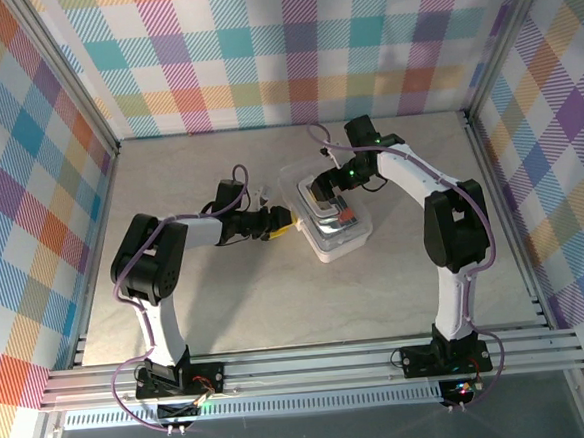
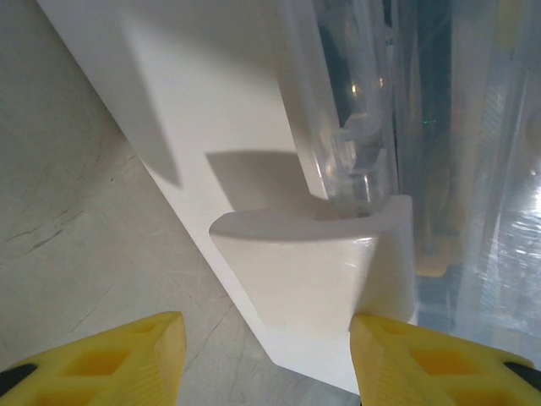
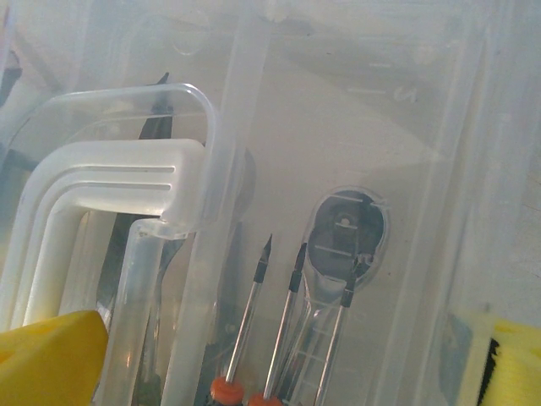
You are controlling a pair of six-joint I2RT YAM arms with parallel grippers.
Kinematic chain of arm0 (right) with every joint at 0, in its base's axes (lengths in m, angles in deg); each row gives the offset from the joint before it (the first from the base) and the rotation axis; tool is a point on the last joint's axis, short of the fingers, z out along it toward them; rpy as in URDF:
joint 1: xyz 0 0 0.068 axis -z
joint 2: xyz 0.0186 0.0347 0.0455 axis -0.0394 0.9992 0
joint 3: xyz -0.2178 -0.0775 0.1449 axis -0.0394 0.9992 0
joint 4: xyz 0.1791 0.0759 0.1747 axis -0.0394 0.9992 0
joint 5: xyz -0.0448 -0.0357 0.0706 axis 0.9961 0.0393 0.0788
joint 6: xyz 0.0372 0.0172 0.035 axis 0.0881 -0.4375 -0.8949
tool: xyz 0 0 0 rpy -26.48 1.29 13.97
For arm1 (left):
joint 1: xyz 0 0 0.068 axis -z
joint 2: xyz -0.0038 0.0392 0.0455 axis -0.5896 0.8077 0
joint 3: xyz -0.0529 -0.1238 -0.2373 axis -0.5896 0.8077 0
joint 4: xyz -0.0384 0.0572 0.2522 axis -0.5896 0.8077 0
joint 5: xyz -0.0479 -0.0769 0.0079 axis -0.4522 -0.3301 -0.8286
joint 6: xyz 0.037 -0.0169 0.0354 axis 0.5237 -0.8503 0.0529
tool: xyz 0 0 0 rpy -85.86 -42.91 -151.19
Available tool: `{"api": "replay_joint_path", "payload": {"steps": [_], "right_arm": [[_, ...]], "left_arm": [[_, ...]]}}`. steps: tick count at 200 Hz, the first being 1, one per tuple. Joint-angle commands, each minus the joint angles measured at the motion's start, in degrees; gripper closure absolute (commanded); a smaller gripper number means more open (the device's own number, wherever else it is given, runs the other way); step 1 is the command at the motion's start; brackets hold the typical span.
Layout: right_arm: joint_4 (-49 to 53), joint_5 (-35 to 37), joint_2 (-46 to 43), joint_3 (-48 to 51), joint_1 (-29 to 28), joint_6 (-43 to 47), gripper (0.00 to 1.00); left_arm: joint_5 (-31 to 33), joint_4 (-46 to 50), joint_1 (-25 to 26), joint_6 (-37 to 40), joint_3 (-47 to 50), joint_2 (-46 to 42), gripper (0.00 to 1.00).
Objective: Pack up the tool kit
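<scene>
Left wrist: my left fingers [image 2: 118, 359] stand apart either side of a white latch [image 2: 313, 271], not clamped. The case [image 1: 339, 241] sits mid-worktop [image 1: 278, 300], screwdrivers [image 3: 254, 330] and ratchet [image 3: 347, 237] inside; right fingers [image 3: 51, 355] hang wide apart above it. I judge latching is in hand: next, press that tab shut.

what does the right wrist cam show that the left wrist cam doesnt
Right wrist only: seen through the translucent case, the screwdrivers and the chrome ratchet, plus the white handle, with the right gripper open over it.
Left wrist only: the white latch tab on the case's side, the table, and the left gripper open with a finger on either side of the tab.
Both: the same case, and yellow fingertips at the bottom corners.
</scene>
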Motion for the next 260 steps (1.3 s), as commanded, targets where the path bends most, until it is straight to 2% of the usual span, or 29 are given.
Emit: {"api": "replay_joint_path", "payload": {"steps": [1,29,83,146,184,210,240,257,259,260], "right_arm": [[7.29,-3.28,6.22,6.05,-3.24,-0.90,0.01],[2.26,-8.68,4.60,8.53,-3.44,-6.26,0.01],[-1.88,-13.00,3.74,11.17,-4.42,-11.46,0.01],[-6.14,-17.64,2.95,14.56,-5.04,-16.47,0.02],[-6.06,-16.44,2.15,15.69,-5.74,-16.91,0.02],[-3.51,-13.76,-0.81,12.94,-3.96,-15.21,0.01],[0.26,-10.51,-5.10,4.19,0.26,-12.46,0.01],[-0.07,-7.16,-8.10,-0.82,2.96,-11.28,0.01],[-0.30,-6.70,-8.58,-1.19,3.15,-11.27,0.01],[-0.47,-6.49,-8.84,-1.40,3.45,-11.27,0.01]], "left_arm": [[2.78,-5.91,-0.02,-2.26,-1.72,2.72,0.46],[2.28,-12.93,0.07,-5.70,-1.02,4.79,0.46],[1.90,-28.80,0.34,-14.31,-0.62,10.13,0.46],[2.32,-36.91,0.42,-18.96,-2.30,14.09,0.46],[2.16,-39.33,0.47,-20.66,-3.06,15.30,0.46],[2.40,-32.72,-0.39,-16.07,-3.43,12.01,0.46],[6.64,-7.63,-3.16,0.61,-8.43,1.89,0.44],[11.58,6.14,-5.01,9.90,-12.62,-4.04,0.34],[12.34,7.07,-5.20,10.94,-13.02,-4.69,0.27],[12.70,7.58,-5.33,11.42,-13.20,-5.03,0.16]]}}
